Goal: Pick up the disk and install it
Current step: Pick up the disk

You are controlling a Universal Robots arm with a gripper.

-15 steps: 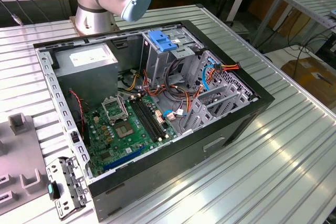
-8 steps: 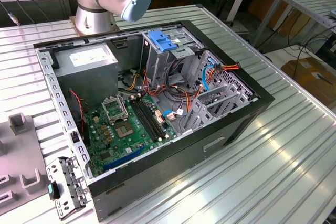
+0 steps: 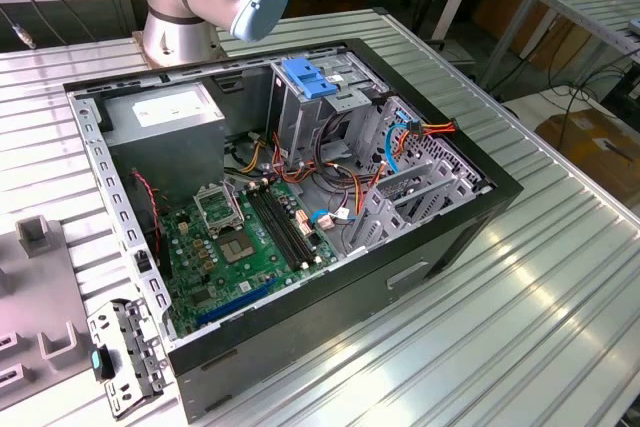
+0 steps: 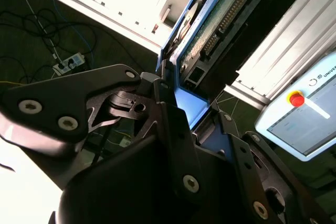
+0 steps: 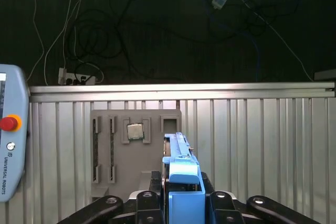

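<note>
The disk (image 5: 183, 174), blue rail outward and circuit board (image 4: 223, 17) bare, stands clamped between the black fingers (image 5: 148, 203) of the gripper (image 5: 184, 205) in both wrist views. Beyond the gripper lies the ribbed table (image 5: 252, 145), carrying a grey tray (image 5: 105, 153) with a chip (image 5: 135, 131).

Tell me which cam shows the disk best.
Second wrist view: the disk shows its circuit-board face and blue rail, clamped in the gripper. First wrist view gives it edge-on, mostly blue rail.
</note>
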